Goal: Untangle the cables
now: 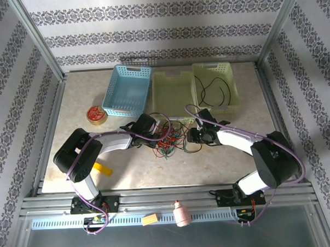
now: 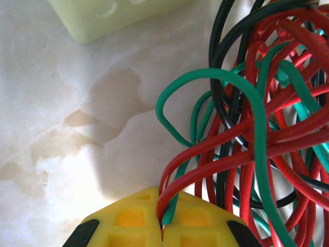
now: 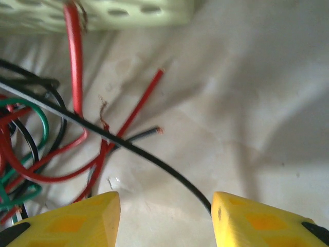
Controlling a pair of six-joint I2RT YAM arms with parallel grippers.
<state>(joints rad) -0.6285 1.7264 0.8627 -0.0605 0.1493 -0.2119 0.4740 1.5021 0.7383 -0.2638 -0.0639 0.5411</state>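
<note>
In the top view the cables (image 1: 168, 140) lay in a loose red, green and black tangle at the middle of the table (image 1: 232, 164), just below the pale green basket (image 1: 173, 93). The two grippers came at them from either side. The left gripper (image 1: 156, 136) was at the tangle's left edge and the right gripper (image 1: 194, 136) at its right edge.

In the left wrist view the left gripper (image 2: 162, 229) was closed, with its yellow fingers (image 2: 128, 218) pressed together at the bottom of the frame. A red strand and a green strand of the cables (image 2: 257, 128) were pinched in the seam between them. The rest of the bundle filled the right half of the frame, and a basket corner (image 2: 103, 18) showed at the upper left.

In the right wrist view the right gripper (image 3: 164, 216) stood open, its yellow fingers (image 3: 72, 221) well apart along the bottom edge. A single black wire (image 3: 154, 159) ran diagonally from the left of the frame down into the gap between them — whether it touched the right finger I could not tell. The cables (image 3: 31, 144) bunched at the left of the frame.

A blue basket (image 1: 127, 89) sat at the upper left of the table. A second pale basket (image 1: 229, 79) at the upper right held a loose black wire (image 1: 216, 94) — apart from the tangle.
</note>
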